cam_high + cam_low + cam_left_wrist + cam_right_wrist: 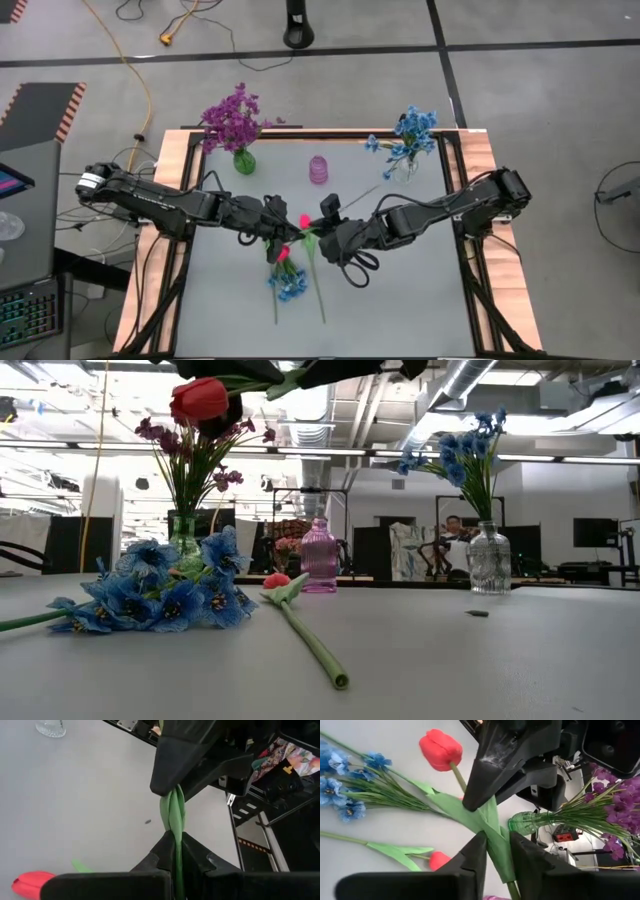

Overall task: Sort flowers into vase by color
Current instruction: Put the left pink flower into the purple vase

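Note:
A red tulip, its bud (304, 220) up in the air, is held between both grippers over the table's middle; the bud also shows at the top of the low view (200, 400) and in the right wrist view (440, 749). My left gripper (285, 232) comes from the left and my right gripper (318, 233) from the right; both are shut on its green stem and leaves. A second tulip (290, 592) and a blue sprig (160, 595) lie flat on the table below. My left gripper pinches the tulip's stem with its twisted leaves (175, 842) between its two fingers, lying across the stem and coming level from the table's left. The tulip is lifted clear of the table. My right gripper pinches the tulip's broad green leaf and stem (492, 832) between its two fingers, just beside the left gripper's fingers (485, 785), coming level from the table's right. The bud stands free beyond both holds.
At the far side stand a green vase (244, 160) with purple flowers (232, 115), a pink vase (318, 169) and a clear vase (405, 172) with blue flowers (412, 130). The table's near right part (420, 300) is bare.

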